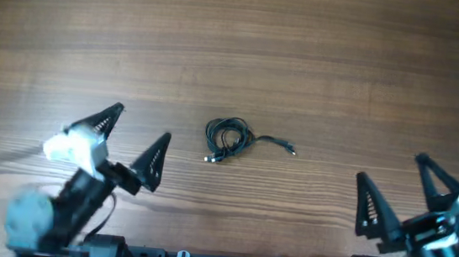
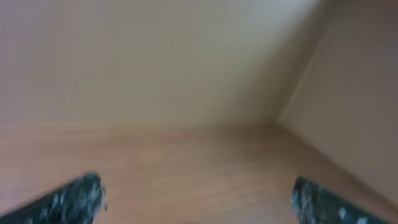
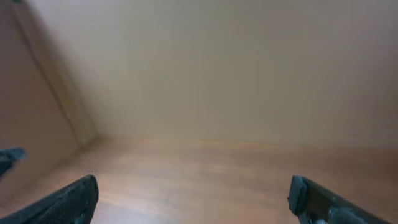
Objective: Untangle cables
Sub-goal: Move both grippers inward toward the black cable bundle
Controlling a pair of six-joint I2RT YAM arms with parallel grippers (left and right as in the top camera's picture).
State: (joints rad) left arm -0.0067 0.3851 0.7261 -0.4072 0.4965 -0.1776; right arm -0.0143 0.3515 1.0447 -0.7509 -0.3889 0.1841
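Left gripper: your black two-finger left gripper (image 1: 143, 122) sits at the lower left, fingers spread wide, well apart from the bundle.
Right gripper: your black right gripper (image 1: 390, 166) sits at the lower right, jaws equally wide.
Cables: thin dark cables (image 1: 228, 139), loosely coiled, lie mid-table between the grippers, with one end trailing right.
Surface: brown wood-grain table (image 1: 238, 36).
Room: plain beige walls (image 2: 155, 62) rise from the table's far edge.
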